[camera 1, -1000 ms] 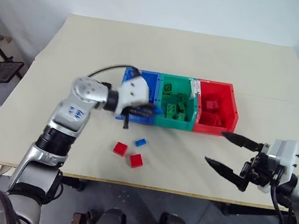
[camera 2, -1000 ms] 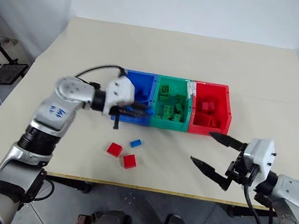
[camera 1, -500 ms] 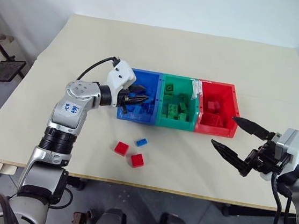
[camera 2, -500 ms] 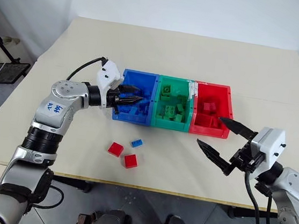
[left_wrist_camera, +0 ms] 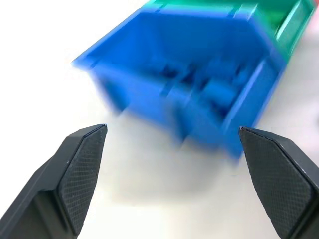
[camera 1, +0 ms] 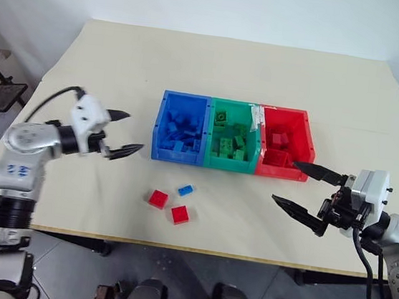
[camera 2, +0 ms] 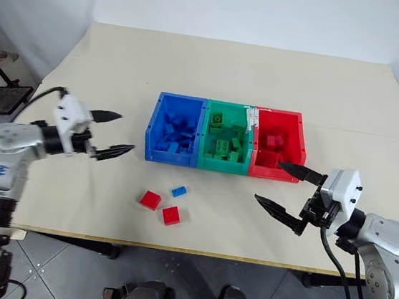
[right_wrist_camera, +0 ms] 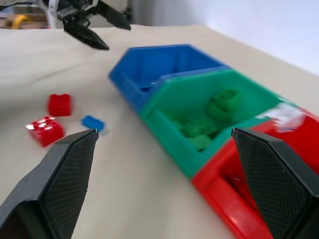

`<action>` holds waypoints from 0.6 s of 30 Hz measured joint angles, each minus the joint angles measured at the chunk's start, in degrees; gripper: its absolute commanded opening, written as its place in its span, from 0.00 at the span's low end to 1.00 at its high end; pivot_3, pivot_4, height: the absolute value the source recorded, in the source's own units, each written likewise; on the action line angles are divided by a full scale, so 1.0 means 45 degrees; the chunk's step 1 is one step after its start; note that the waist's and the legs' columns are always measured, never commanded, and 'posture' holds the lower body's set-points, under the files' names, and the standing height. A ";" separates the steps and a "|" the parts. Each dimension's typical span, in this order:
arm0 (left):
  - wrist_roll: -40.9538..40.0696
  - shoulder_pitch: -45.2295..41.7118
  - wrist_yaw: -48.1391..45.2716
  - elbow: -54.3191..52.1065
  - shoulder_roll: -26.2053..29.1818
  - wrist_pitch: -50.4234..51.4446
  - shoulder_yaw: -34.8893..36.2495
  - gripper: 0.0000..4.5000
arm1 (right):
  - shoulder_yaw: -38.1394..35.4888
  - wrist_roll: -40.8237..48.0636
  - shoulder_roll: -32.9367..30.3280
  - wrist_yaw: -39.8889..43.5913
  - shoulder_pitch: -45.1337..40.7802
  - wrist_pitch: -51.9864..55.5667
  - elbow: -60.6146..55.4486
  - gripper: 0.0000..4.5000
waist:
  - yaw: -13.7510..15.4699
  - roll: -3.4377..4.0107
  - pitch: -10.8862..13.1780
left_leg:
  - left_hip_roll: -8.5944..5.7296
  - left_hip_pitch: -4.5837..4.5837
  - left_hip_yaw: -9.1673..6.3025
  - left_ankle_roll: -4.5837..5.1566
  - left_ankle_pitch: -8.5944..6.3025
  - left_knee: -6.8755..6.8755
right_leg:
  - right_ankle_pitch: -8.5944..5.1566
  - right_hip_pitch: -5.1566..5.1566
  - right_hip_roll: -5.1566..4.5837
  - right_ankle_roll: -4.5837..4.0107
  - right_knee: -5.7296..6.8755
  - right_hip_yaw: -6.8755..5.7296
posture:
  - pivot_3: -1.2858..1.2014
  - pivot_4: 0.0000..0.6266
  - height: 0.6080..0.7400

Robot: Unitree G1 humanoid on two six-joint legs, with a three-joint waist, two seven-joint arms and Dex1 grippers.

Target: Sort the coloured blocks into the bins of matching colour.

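Since both tools are empty with their fingers spread wide, nothing is about to get dropped, so the risk is really in the next pick. The left tool (camera 1: 118,132) hangs over bare bench (camera 1: 265,78) off to the left of the blue open-topped plastic bin (camera 1: 182,128), and the right tool (camera 1: 303,190) hovers just in front of the red plastic bin (camera 1: 282,143), fingers splayed too. Between those two sits the green plastic bin (camera 1: 232,136) with its white label (camera 1: 257,115) on the rim. Three loose studded bricks lie on the bench in front of the bins: a small blue brick (camera 1: 187,190) and two red bricks (camera 1: 156,199) (camera 1: 180,214), all bunched close together. My guess is that's where it goes wrong: wide fingers coming down on one brick could nudge a neighbour away or scoop two at once, and a red one riding along with the blue would land in the wrong bin. The bricks also sit near the bench's front edge, so a hard shove might send one toward it. Hard to make out: the blue bricks inside the blue bin blend into its walls, so I can't count them, and the left wrist view is smeared, so the bin's contents are mush there too.
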 measured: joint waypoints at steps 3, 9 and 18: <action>-0.0152 0.0552 -0.1133 0.1270 0.0714 -0.0426 0.0177 1.00 | 0.0245 -0.0200 -0.0043 0.0441 -0.0204 -0.0158 0.0284 1.00 | 0.0070 0.0000 0.0000 | -0.0005 -0.0003 0.0060 0.0001 -0.0001 0.0006 | 0.0000 0.0015 -0.0001 0.0000 0.0002 -0.0019 | 0.52 0.24 1.00; -0.0552 0.0912 -0.1645 -0.1422 0.0593 0.1381 -0.0959 1.00 | 0.0406 -0.0464 -0.0115 0.0905 -0.0214 -0.0302 0.0500 1.00 | 0.0099 -0.0005 0.0002 | 0.0000 -0.0012 0.0037 0.0010 -0.0008 0.0030 | 0.0001 0.0026 -0.0009 0.0000 0.0012 -0.0020 | 0.52 0.24 1.00; -0.0522 -0.0567 0.0307 -0.7051 -0.0028 0.7911 -0.4050 1.00 | 0.0407 -0.0498 -0.0367 0.1027 0.0262 -0.0230 0.0410 1.00 | 0.0013 -0.0004 0.0002 | 0.0000 -0.0003 -0.0010 0.0008 -0.0009 0.0004 | 0.0001 0.0002 -0.0001 0.0000 0.0018 0.0015 | 0.52 0.24 1.00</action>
